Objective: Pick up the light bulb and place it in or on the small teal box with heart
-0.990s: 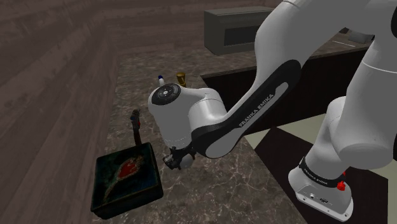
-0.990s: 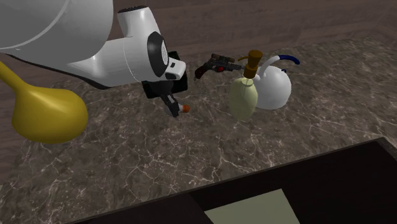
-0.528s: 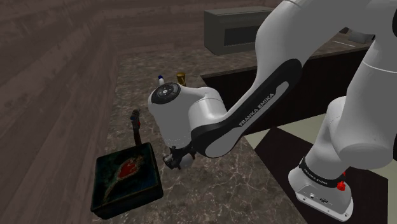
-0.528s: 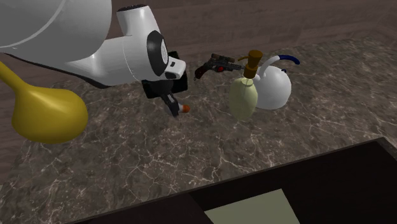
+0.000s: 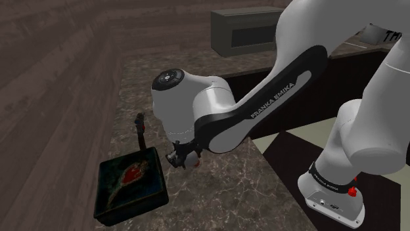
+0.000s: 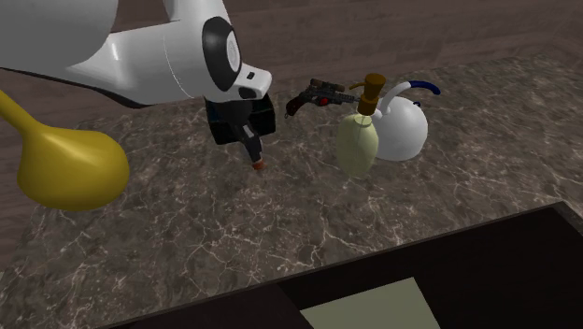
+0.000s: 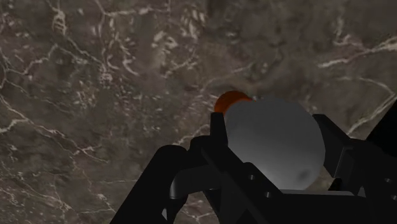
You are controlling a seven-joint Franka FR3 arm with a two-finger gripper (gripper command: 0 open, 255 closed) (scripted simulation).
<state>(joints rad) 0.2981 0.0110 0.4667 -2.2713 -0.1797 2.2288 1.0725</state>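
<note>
The claw (image 7: 273, 135) is clamped on the light bulb (image 7: 275, 156), grey globe between the black fingers, orange base poking past the fingertips, over the marble counter (image 7: 95, 95). The dark teal box (image 5: 128, 185), red heart on top, sits just beside the claw.

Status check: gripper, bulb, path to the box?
Gripper shut on light bulb. Teal box close by, toward shoulder view's left. Nothing seen between them.

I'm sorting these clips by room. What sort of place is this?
Probably a kitchen: a dark marbled counter against a wood-panelled wall, with a white kettle and a pump bottle standing on it.
</note>
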